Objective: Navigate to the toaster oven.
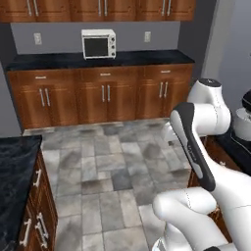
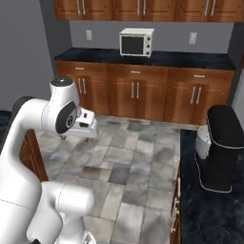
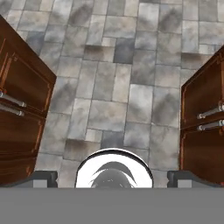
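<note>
Grey stone floor [image 1: 108, 171] spreads wide between me and the far wall, and that open floor is my road. Along that wall, across the top of both base views, runs a row of brown base cabinets [image 1: 103, 95] under a dark counter [image 1: 63, 61], and on it, upper middle of the frame, sits the toaster oven [image 1: 98, 43], white box, dark glass door facing me, well apart from me yet. To do this step well I judge I should drive straight ahead over the tiles, keep the oven centred, and stop short of the cabinet fronts. Nearer in, edges press on both sides: a dark-topped counter with drawers [image 1: 17, 191] at the lower left of the left base view, and another dark counter [image 2: 209, 214] at the lower right of the right base view, carrying a black bin-like appliance [image 2: 223, 147]. The hand view shows their brown cabinet doors [image 3: 24, 109] flanking a clear tiled lane. My arm is folded in close, which keeps it off those corners. My pincer [image 3: 113, 177] points at the floor; its tips [image 3: 41, 178] stand far apart at the bottom corners, so it is spread and pinching nothing.
</note>
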Available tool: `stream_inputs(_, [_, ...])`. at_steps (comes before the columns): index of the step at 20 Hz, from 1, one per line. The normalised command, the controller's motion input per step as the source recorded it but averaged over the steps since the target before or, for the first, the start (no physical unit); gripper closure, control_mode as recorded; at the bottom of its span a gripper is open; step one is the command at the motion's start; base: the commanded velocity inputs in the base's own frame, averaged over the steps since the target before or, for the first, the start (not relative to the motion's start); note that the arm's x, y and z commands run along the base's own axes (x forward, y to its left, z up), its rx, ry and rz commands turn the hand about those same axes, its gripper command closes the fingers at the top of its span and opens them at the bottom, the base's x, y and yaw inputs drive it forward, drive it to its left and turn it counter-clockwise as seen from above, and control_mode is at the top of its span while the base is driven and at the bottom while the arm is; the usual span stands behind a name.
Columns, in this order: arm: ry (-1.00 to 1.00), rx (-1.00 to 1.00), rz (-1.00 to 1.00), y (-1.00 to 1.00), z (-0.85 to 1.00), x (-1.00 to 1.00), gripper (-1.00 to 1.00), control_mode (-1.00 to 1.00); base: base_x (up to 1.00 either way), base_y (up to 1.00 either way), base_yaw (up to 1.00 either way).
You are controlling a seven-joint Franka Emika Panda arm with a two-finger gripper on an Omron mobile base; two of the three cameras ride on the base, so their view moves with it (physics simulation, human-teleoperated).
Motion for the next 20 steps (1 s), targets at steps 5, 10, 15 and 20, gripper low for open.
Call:
stream_inputs(5, [0.00,0.00,0.00,0.00,0.00,0.00,-1.00,1.00,1.00,0.07,0.27])
stream_inputs(10, [0.00,0.00,0.00,0.00,0.00,0.00,-1.00,1.00,1.00,0.00,0.02])
stream_inputs(15, [0.00,0.00,0.00,0.00,0.00,0.00,-1.00,1.00,1.00,0.00,0.00])
stream_inputs(20, [0.00,0.00,0.00,0.00,0.00,0.00,-1.00,1.00,1.00,0.00,0.00])
